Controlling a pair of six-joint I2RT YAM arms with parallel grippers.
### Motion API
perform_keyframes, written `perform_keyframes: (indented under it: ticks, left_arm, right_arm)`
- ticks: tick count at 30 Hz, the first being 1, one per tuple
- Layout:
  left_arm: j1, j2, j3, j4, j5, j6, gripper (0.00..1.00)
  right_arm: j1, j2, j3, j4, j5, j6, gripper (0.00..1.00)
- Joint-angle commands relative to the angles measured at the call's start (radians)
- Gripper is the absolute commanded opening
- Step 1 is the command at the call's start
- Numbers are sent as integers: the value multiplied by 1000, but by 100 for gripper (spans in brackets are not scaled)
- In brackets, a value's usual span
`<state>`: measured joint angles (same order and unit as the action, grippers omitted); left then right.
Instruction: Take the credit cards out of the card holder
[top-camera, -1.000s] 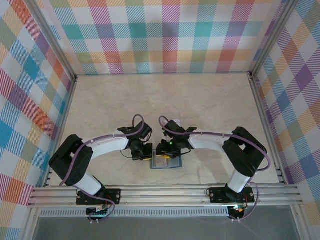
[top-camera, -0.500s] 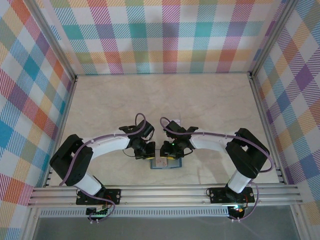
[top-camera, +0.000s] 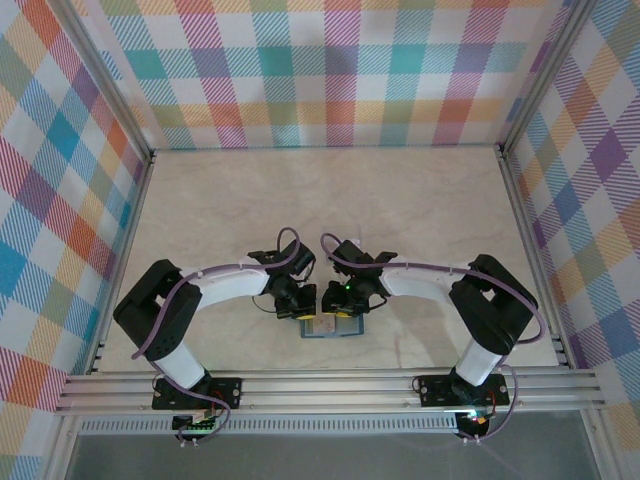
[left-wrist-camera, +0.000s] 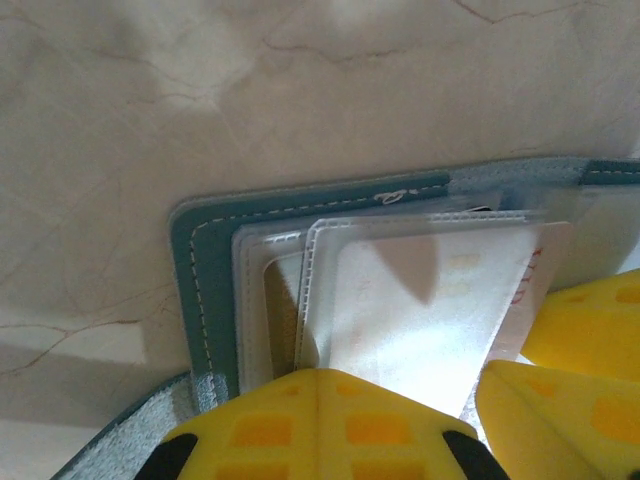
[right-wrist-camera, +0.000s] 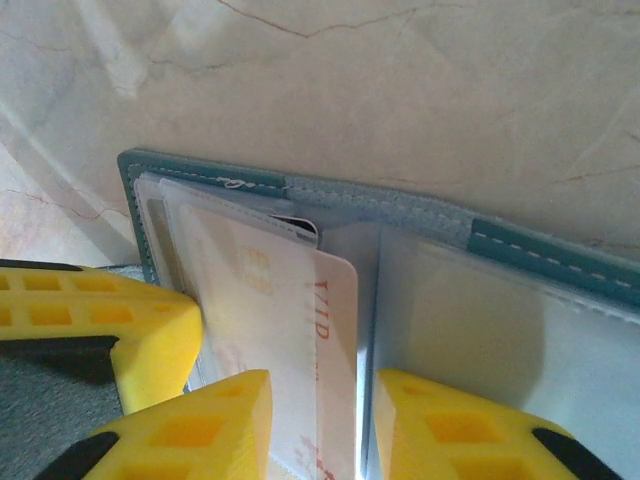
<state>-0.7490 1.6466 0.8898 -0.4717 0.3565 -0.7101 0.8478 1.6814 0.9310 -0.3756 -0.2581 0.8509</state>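
Teal card holder (left-wrist-camera: 190, 270) lies open (pale credit card (right-wrist-camera: 290, 320) showing)

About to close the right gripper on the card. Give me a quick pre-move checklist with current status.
1. Card holder open on the table: ok.
2. Left gripper pinning it: cannot tell; its fingers are together over the sleeve, contact hidden.
3. Pale card poking out of the sleeve: ok.
4. Right gripper open, one finger either side of the card's free edge: ok.
5. Second card located: cannot tell; a dark sliver shows behind the pale one.
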Motion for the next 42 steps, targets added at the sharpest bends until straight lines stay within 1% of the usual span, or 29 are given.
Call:
perform_keyframes:
  ticks: [1,5,10,16,24,27,33,39,42]
  left_arm:
    - [-10,41,3,-65,-47,21,5]
    - [-11,45,4,-80,-58,23,4]
    - [-12,60,8,-89,-62,24,4]
    - [-13,68,7,-94,-62,28,4]
    - [-13,63,3,-103,-66,29,4]
    - [-13,61,3,-105,-70,28,4]
    - [-13,64,6,-109,-71,29,4]
    - [-13,70,10,-113,-68,32,4]
    - [-13,71,14,-118,-70,35,4]
  right_arm:
    - [-9,33,-8,19,-30,-23,34]
    - [-14,27,-32,79,-67,-20,31]
    - [-16,-19,-66,133,-71,6,28]
    - [-16,-77,-126,253,-106,63,24]
    - [-18,-91,-169,344,-133,111,19]
    - [-18,-93,-181,354,-128,122,17]
    - [-21,-131,-204,338,-95,121,17]
    - [-21,-129,-220,406,-138,125,16]
    - [-21,-128,-226,423,-140,132,15]
